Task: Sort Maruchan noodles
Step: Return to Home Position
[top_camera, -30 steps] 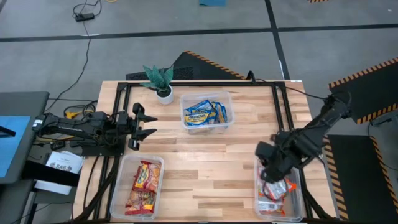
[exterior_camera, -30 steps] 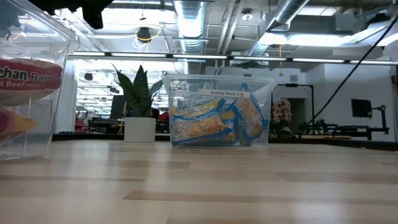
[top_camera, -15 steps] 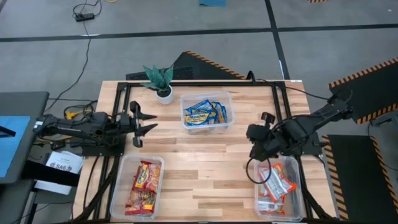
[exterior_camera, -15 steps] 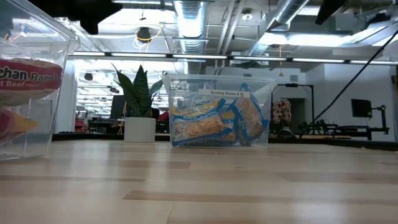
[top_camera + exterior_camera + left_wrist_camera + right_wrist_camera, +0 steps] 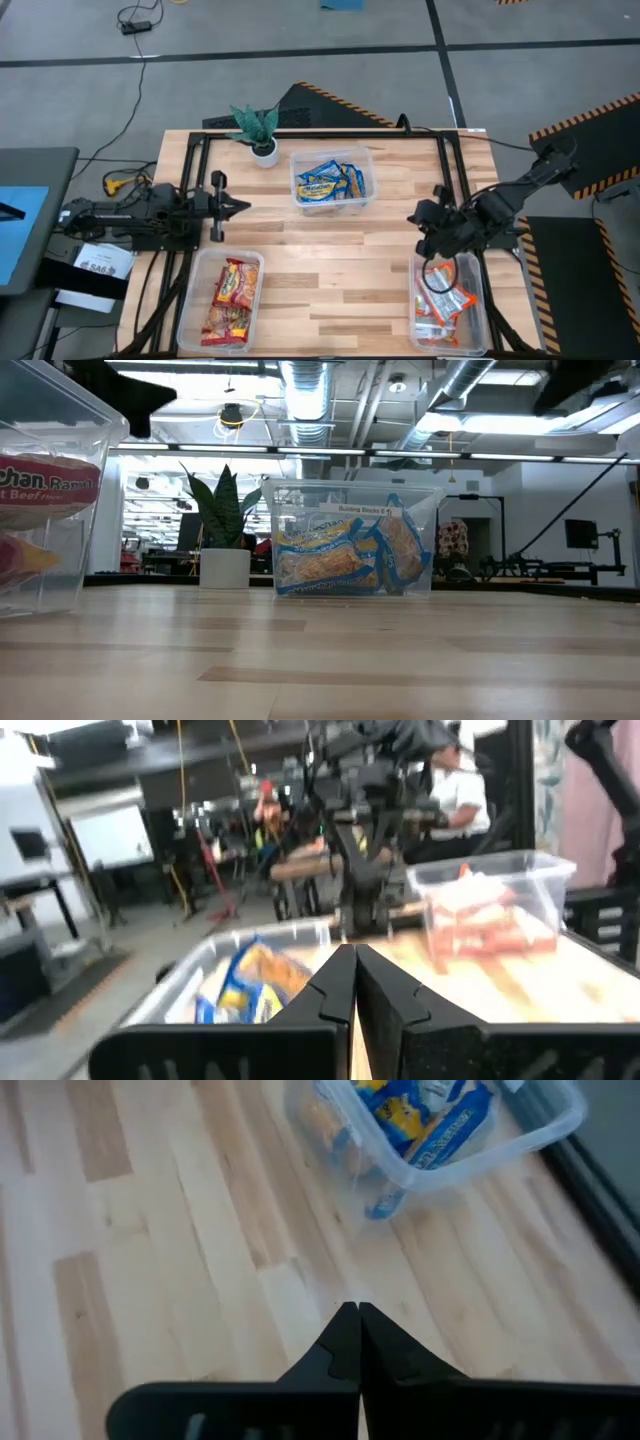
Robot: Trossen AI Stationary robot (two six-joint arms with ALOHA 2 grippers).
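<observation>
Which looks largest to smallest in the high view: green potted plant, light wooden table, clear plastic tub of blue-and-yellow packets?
1. light wooden table
2. clear plastic tub of blue-and-yellow packets
3. green potted plant

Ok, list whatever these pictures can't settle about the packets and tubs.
- High view: the right gripper and its cable overlap the orange-packet tub; the orange packets can't be counted.
- Low view: the red-packet tub is cut by the left edge; the orange-packet tub is out of frame.
- Left wrist view: the left gripper covers part of the blue-packet tub.
</observation>
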